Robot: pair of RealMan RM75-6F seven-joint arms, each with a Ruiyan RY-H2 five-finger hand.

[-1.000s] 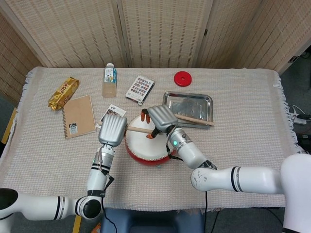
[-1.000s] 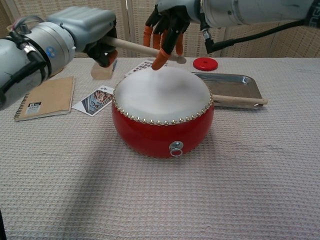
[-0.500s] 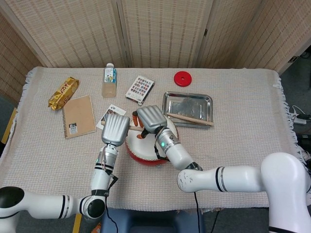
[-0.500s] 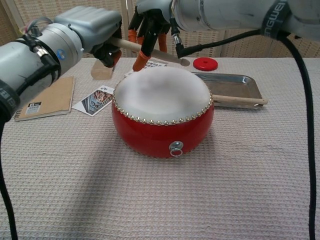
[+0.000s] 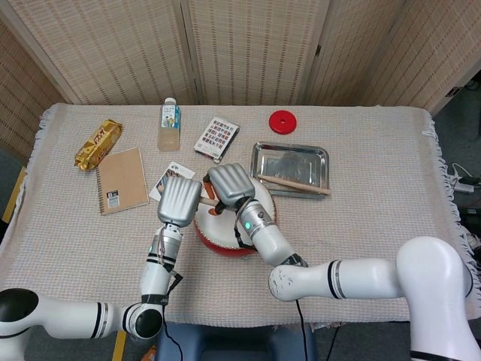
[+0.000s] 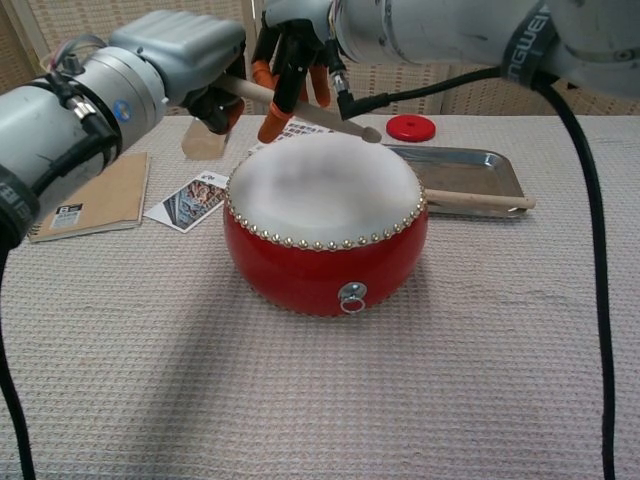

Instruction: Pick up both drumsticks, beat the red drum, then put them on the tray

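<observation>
Woven cloth table (image 5: 376, 218); left hand (image 6: 190, 60) grips drumstick (image 6: 300, 108); right hand (image 6: 295, 40) closing around it too.

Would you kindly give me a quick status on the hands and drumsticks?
Left robot hand grips one drumstick over the red drum. Right robot hand closing its fingers around the same drumstick. Second drumstick lies across the tray.

The red drum (image 6: 325, 240) sits upright on the table (image 6: 480, 380), its pale skin ringed with brass studs and a small ring handle at the front. One wooden drumstick (image 6: 300, 108) slants above the skin, gripped by the left hand (image 6: 190, 60). The other drumstick (image 6: 478, 201) lies across the near edge of the metal tray (image 6: 470, 165).
</observation>
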